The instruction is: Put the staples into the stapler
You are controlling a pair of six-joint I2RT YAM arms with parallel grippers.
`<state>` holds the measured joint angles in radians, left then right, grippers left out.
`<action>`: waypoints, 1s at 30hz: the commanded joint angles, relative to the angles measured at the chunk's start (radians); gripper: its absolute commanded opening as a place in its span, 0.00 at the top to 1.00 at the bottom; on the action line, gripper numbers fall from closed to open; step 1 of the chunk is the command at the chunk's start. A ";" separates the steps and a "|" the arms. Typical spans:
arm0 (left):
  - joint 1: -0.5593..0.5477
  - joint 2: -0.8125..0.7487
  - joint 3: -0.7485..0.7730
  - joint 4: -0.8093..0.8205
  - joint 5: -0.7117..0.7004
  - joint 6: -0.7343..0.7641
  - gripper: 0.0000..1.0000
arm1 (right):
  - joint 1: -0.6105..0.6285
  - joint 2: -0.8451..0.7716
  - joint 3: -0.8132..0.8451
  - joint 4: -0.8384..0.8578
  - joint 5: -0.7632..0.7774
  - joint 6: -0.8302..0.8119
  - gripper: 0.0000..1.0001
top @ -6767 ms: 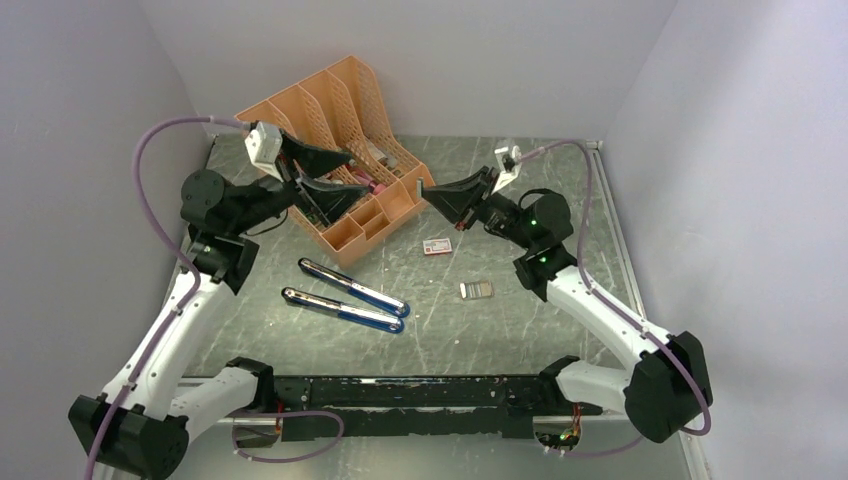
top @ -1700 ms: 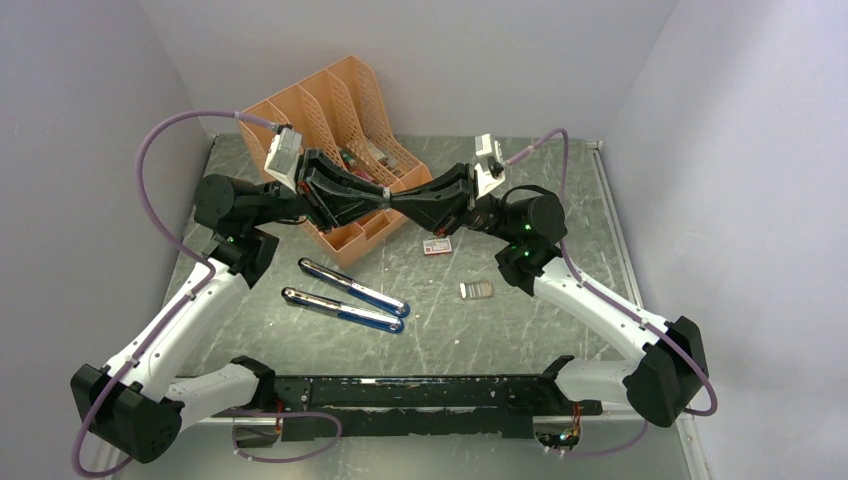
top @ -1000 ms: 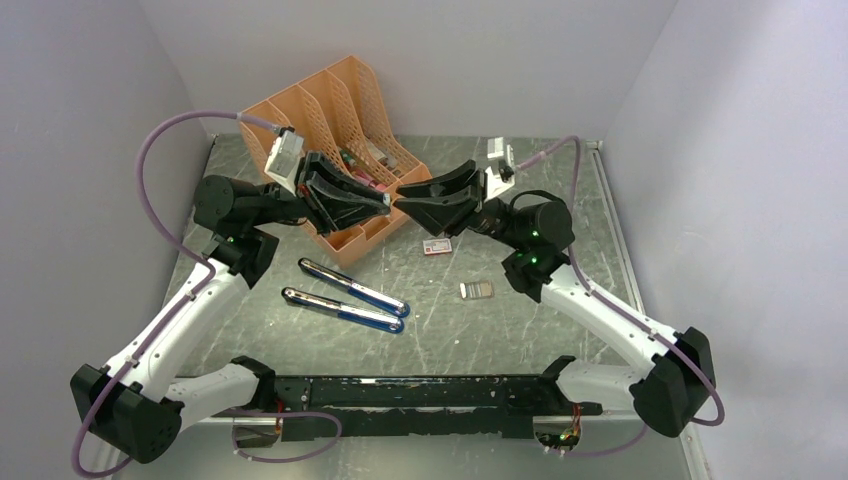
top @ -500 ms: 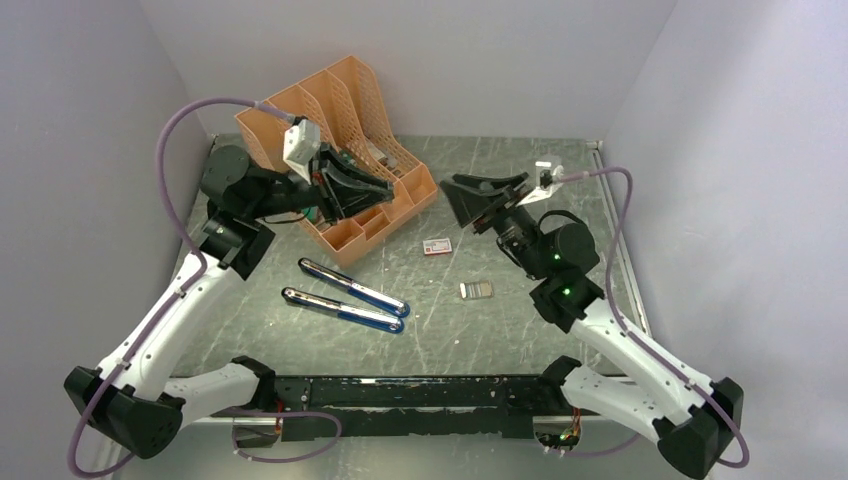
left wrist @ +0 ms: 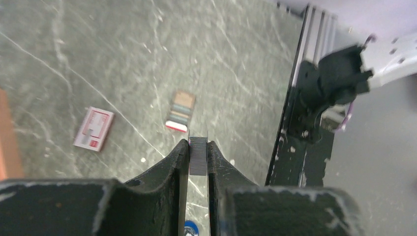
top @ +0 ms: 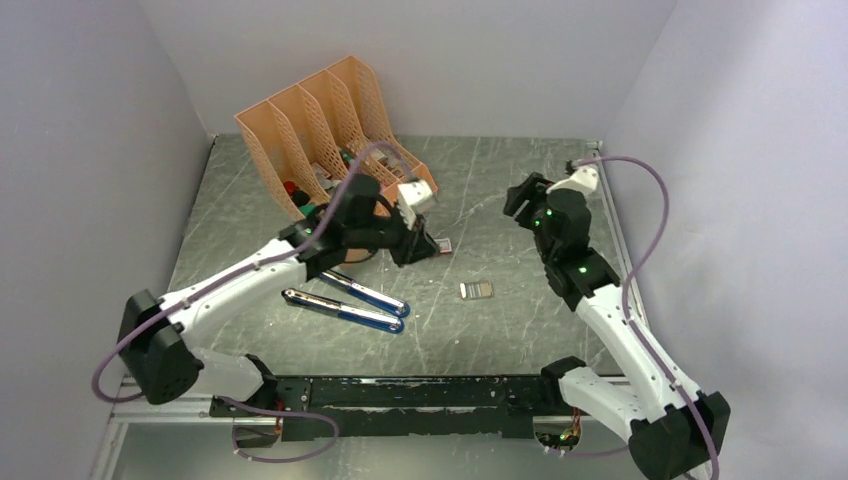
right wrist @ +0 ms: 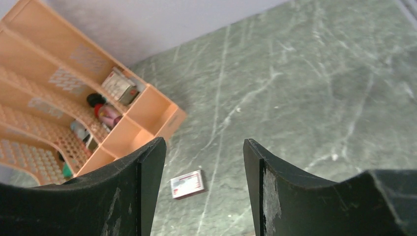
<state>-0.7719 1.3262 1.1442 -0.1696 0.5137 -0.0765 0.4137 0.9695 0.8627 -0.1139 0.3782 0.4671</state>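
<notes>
— Jaws first: how are they standing?
— The left gripper (left wrist: 197,146) is pinching a grey ribbed strip (left wrist: 198,160) between its fingertips, with the jaws nearly together. The strip is looking like a short run of staples, though I cannot be sure. The right gripper (right wrist: 202,142) is holding its jaws wide, with the marbled tabletop (top: 520,320) showing between them.
— And where is the flat block of staples (top: 476,290) lying?
— It is resting on the tabletop at about 4 o'clock from the left gripper in the top view, apart from it and touching nothing else. In the left wrist view it is sitting at 11 o'clock, just past the fingertips.
— What is lying around it?
— A little white-and-red box (left wrist: 93,129) is lying at 10 o'clock in that same view. Two slim black, silver and blue bars (top: 340,308) are lying side by side at 7 o'clock from the left gripper; I cannot tell whether they are the stapler. An orange mesh desk organiser (top: 300,115) is standing at the table's 11 o'clock corner.
</notes>
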 commanded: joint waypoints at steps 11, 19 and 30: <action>-0.227 0.227 -0.064 -0.142 -0.261 0.267 0.93 | -0.350 -0.128 -0.107 -0.050 -0.335 0.187 0.37; -0.374 0.251 -0.121 -0.266 -0.366 0.318 0.93 | -0.358 -0.155 -0.122 -0.037 -0.388 0.149 0.37; -0.451 0.235 -0.245 -0.348 -0.520 0.312 0.93 | -0.357 -0.157 -0.153 -0.007 -0.452 0.158 0.37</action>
<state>-1.2270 1.5898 0.9230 -0.4847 0.0658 0.2146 0.0662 0.8196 0.7300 -0.1547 -0.0345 0.6247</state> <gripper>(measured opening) 0.206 0.632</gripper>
